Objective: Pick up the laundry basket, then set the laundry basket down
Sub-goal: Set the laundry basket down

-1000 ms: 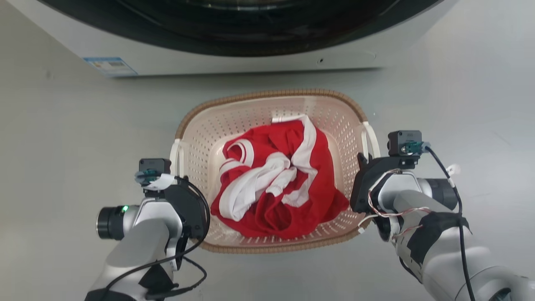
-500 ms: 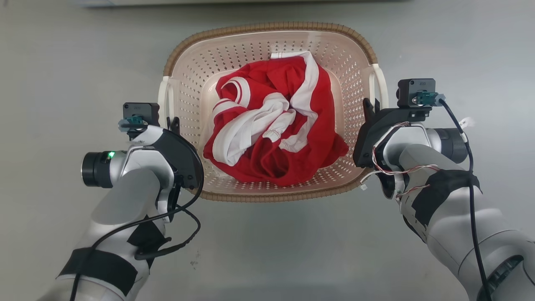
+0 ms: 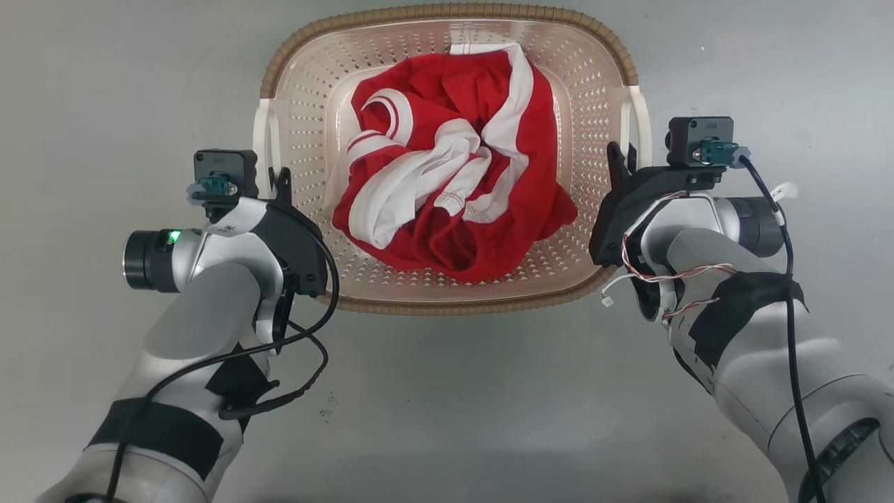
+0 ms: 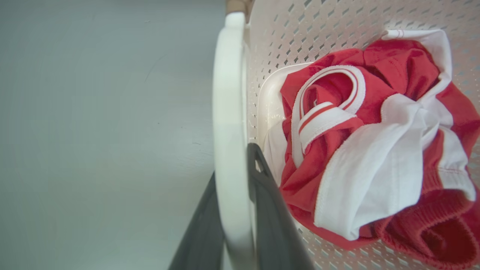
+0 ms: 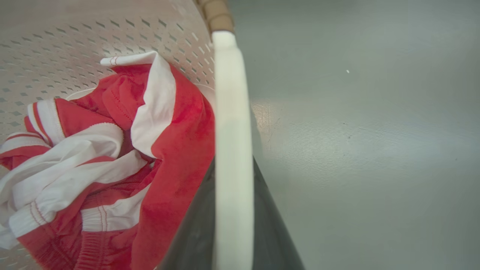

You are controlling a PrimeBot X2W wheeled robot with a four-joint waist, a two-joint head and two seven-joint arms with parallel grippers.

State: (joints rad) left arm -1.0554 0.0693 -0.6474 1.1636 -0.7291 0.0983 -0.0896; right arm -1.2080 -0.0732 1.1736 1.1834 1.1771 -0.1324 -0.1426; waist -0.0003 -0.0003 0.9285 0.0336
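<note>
The laundry basket [image 3: 447,304], cream with holes and a brown woven rim, fills the upper middle of the head view and holds a crumpled red and white garment [image 3: 454,168]. My left gripper [image 3: 281,183] is shut on the white handle [image 3: 262,143] on the basket's left side. My right gripper [image 3: 616,159] is shut on the white handle [image 3: 641,126] on the basket's right. In the left wrist view the handle [image 4: 228,112] runs between my dark fingers [image 4: 272,217]. The right wrist view shows the other handle [image 5: 231,112] pinched between the fingers [image 5: 272,232].
A plain grey floor [image 3: 447,412] lies all around and below the basket. Black cables hang from both forearms, and a small dark speck [image 3: 327,404] marks the floor near the left arm.
The head camera has shifted and the washing machine has left the top of the view. The basket looks larger and nearer, though lowered with both grippers, which keep their hold on the handles.
</note>
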